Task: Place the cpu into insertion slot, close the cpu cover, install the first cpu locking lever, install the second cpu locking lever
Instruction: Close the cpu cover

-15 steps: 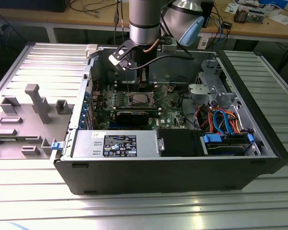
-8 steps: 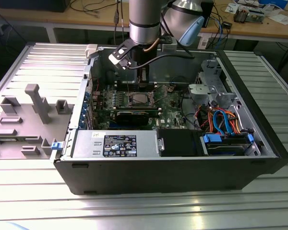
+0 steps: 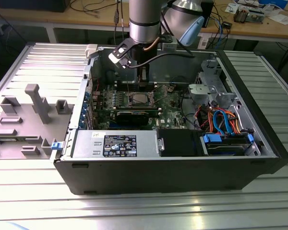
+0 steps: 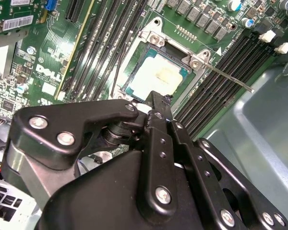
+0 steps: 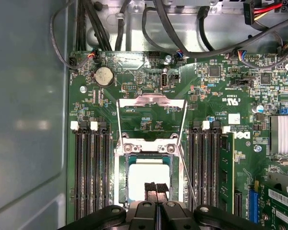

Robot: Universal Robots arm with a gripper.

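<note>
The cpu lies flat in the insertion slot in the middle of the green motherboard, its silver top bright. In the second wrist view the cpu also sits inside the slot's metal rim. The cpu cover, a thin silvery frame, is swung back off the slot. A thin locking lever rod runs beside the slot and sticks out free in the second wrist view. My gripper hangs just above the cpu's near edge, shut with nothing between its fingers. In the exterior view the gripper is inside the case above the slot.
Black memory slots flank the socket on both sides. The open computer case has a drive bay and loose cables on the exterior view's right. A grey fixture plate lies on the exterior view's left.
</note>
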